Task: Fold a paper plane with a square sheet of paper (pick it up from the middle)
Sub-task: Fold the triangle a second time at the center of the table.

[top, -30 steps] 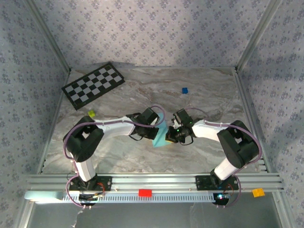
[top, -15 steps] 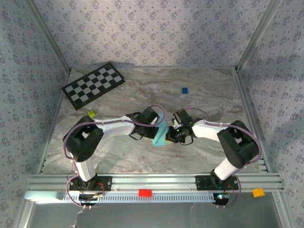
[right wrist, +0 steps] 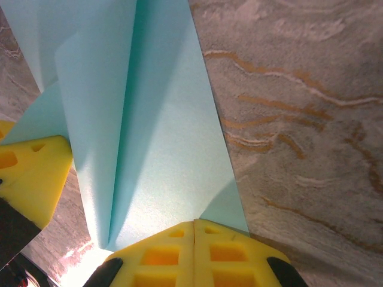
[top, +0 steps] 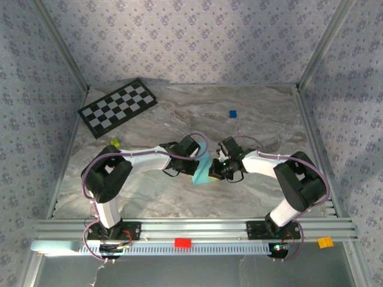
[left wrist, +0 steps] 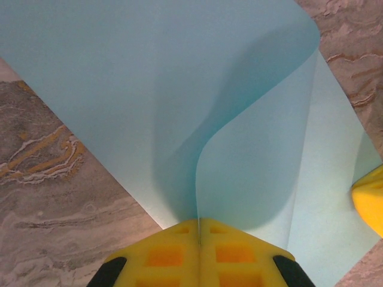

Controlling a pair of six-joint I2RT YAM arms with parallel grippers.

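- Top external view: the left gripper [top: 197, 165] and the right gripper [top: 215, 173] meet near the middle of the marble table [top: 179, 119], with the light blue sheet of paper [top: 202, 174] between them. Both sets of fingers are at the paper, too small here to judge their opening. A checkerboard [top: 118, 106] lies at the far left corner, a tiny blue cube [top: 233, 113] sits well behind the arms, and a small yellow-green piece [top: 114, 143] is beside the left arm's elbow.
- Left wrist view: the left gripper [left wrist: 198, 230] has its yellow pads pressed together — an edge of the sheet of paper [left wrist: 149, 78] runs straight down into the seam between them, so it is pinched there. The paper curls up from that grip in a soft bend, with another layer lying flatter beneath it over the table [left wrist: 48, 197]. A yellow finger of the right gripper [left wrist: 370, 200] touches the paper at the right edge.
- Right wrist view: the right gripper [right wrist: 194, 230] is likewise closed, pads tight together on the near edge of the sheet of paper [right wrist: 161, 137], which shows overlapping folded layers and a long crease running away from the fingers. A yellow finger of the left gripper [right wrist: 33, 173] sits at the paper's left side.
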